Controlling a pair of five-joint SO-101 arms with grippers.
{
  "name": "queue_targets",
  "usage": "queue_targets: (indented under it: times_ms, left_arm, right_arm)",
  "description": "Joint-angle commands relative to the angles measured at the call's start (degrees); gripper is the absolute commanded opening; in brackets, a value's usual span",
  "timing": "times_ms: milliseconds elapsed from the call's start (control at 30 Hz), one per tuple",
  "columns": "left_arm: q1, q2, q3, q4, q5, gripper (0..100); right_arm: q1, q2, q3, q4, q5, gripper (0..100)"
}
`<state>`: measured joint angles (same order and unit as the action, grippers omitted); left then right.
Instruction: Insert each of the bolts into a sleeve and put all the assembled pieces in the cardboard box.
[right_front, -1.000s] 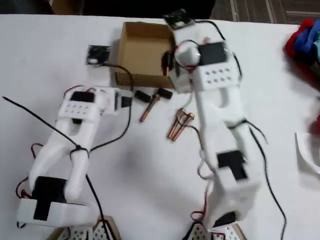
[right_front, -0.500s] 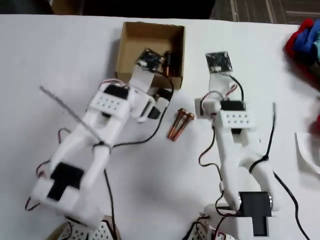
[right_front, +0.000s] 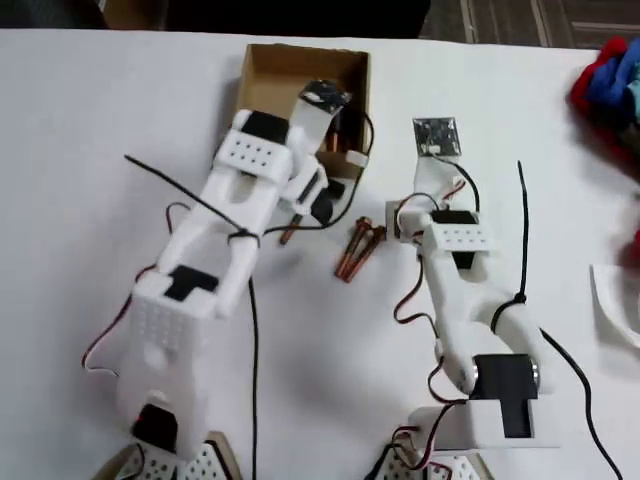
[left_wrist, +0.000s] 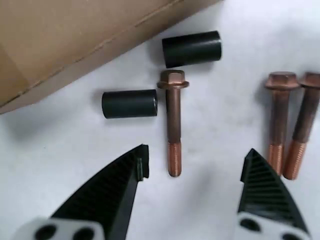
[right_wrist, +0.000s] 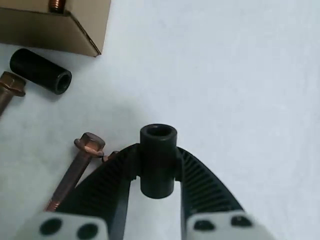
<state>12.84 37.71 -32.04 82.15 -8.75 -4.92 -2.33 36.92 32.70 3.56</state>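
Left claw (left_wrist: 196, 151) forward, agape over bolt (left_wrist: 173, 122)

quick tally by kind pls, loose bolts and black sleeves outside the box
copper bolts: 3, one alone and a pair side by side, all lying on the table
black sleeves: 3, two on the table, one held in the right gripper
total: 6

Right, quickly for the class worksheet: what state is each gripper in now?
Left gripper: open, empty, above a loose bolt.
Right gripper: shut on a sleeve.
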Motion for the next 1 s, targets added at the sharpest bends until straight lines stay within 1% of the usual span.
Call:
queue_targets:
  times_ms: [0, 200, 600, 667, 800, 867, 900, 967]
  left_arm:
    - [-0.9, 4.4, -6.7, 3.0, -0.4, 31]
    - [-0.9, 11.5, -14.8, 5.9, -0.6, 31]
    - [-1.0, 21.3, -28.5, 6.0, -0.4, 31]
    - [-1.1, 22.4, -29.3, 6.0, -0.4, 27]
    - [-1.1, 23.7, -29.2, 6.2, -0.4, 10]
    - [-1.1, 24.2, -29.3, 6.9, -0.4, 3]
    - [-1.1, 24.4, -29.4, 7.4, -0.5, 2]
    - [-1.1, 24.4, -29.4, 8.0, -0.6, 3]
  right_arm:
    - [0.5, -0.2, -0.3, -1.3, -0.4, 2.2]
    - [0.6, 0.2, -0.3, -1.4, -0.4, 2.2]
    - [0.6, 0.2, -0.4, -1.4, -0.4, 2.2]
    - [0.6, 0.2, -0.4, -1.4, -0.4, 2.2]
    - [0.6, 0.2, -0.4, -1.4, -0.4, 2.2]
    - [0.6, 0.2, -0.4, -1.4, -0.4, 2.2]
    - [0.6, 0.2, -0.4, -1.4, -0.4, 2.2]
    - [0.6, 0.2, -0.4, -1.4, -0.4, 2.2]
